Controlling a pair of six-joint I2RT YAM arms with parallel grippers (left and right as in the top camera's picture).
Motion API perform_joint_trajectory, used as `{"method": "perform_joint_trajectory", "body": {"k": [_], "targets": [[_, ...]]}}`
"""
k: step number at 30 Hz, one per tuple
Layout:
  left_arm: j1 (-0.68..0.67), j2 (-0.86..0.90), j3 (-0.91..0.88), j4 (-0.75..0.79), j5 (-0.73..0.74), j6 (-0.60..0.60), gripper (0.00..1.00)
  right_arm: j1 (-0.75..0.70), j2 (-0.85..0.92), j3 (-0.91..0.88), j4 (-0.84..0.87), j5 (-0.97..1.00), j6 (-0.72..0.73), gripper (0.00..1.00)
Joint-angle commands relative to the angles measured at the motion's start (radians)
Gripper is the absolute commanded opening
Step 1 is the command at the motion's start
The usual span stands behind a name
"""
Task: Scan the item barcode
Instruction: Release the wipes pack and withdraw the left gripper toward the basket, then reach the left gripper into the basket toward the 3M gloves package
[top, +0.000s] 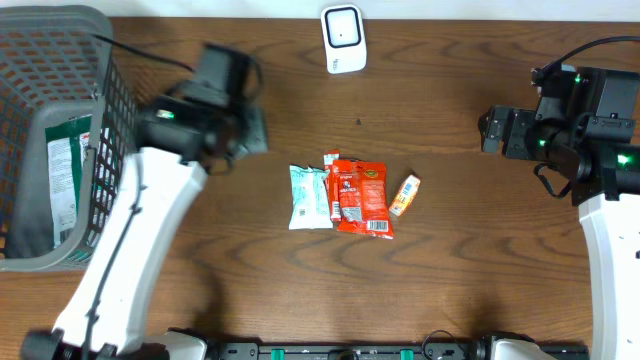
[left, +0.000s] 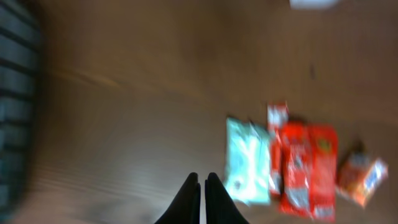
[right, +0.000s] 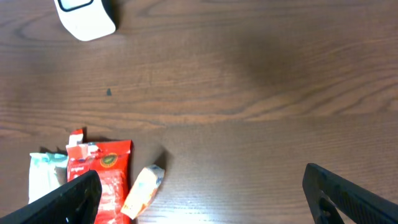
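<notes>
Several items lie in a row mid-table: a light blue packet (top: 309, 196) (left: 247, 160), two red packets (top: 362, 197) (left: 307, 169) (right: 102, 168) and a small orange packet (top: 404, 195) (right: 143, 190). The white barcode scanner (top: 342, 38) (right: 86, 15) stands at the far edge. My left gripper (top: 252, 128) (left: 203, 180) hovers left of the items, shut with nothing in it; its view is blurred. My right gripper (top: 495, 132) (right: 202, 190) stays at the right, open and empty, with the orange packet on the table well to its left.
A grey mesh basket (top: 112, 120) fills the far left corner and holds a green and white packet (top: 68, 170). Bare wood shows between the items and the right arm.
</notes>
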Motion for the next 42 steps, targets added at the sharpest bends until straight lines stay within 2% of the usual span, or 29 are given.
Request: {"method": "perform_joint_trajectory", "body": {"k": [1,3,4,6,9,10,11,13,15,17,21,29,34,42], "targets": [[0.098,-0.021,0.179,-0.050,-0.248,0.068,0.08,-0.004,-0.007,0.016,-0.001,-0.002,0.009,0.99],[0.174,-0.022,0.234,-0.045,-0.303,0.068,0.17,-0.004,-0.007,0.016,-0.001,-0.002,0.010,0.99],[0.226,-0.022,0.254,-0.031,-0.312,0.069,0.27,-0.004,-0.007,0.016,-0.001,-0.002,0.010,0.99],[0.322,-0.022,0.258,0.010,-0.313,0.068,0.29,-0.004,-0.007,0.016,-0.001,-0.002,0.010,0.99],[0.438,-0.002,0.254,0.042,-0.312,0.068,0.61,-0.004,-0.007,0.016,-0.001,-0.002,0.010,0.99],[0.471,0.007,0.254,0.045,-0.312,0.068,0.69,-0.004,-0.007,0.016,-0.001,-0.002,0.009,0.99],[0.519,0.026,0.254,0.049,-0.312,0.068,0.75,-0.004,-0.007,0.016,-0.001,-0.002,0.009,0.99],[0.566,0.053,0.254,0.049,-0.309,0.068,0.80,-0.004,-0.007,0.016,-0.001,-0.002,0.010,0.99],[0.612,0.093,0.254,0.048,-0.309,0.069,0.93,-0.004,-0.007,0.016,-0.001,-0.002,0.010,0.99],[0.644,0.133,0.254,0.040,-0.309,0.085,0.99,-0.004,-0.007,0.016,-0.001,-0.002,0.009,0.99],[0.707,0.290,0.253,0.029,-0.231,0.163,0.98,-0.004,-0.007,0.016,-0.001,-0.002,0.009,0.99],[0.763,0.507,0.234,0.006,-0.214,0.184,0.98,-0.004,-0.007,0.016,-0.001,-0.002,0.010,0.99],[0.793,0.655,0.212,0.005,-0.002,0.271,0.98,-0.004,-0.007,0.016,-0.001,-0.002,0.009,0.99],[0.803,0.853,0.210,0.003,0.003,0.270,0.98,-0.004,-0.007,0.016,-0.001,-0.002,0.010,0.99]]}}
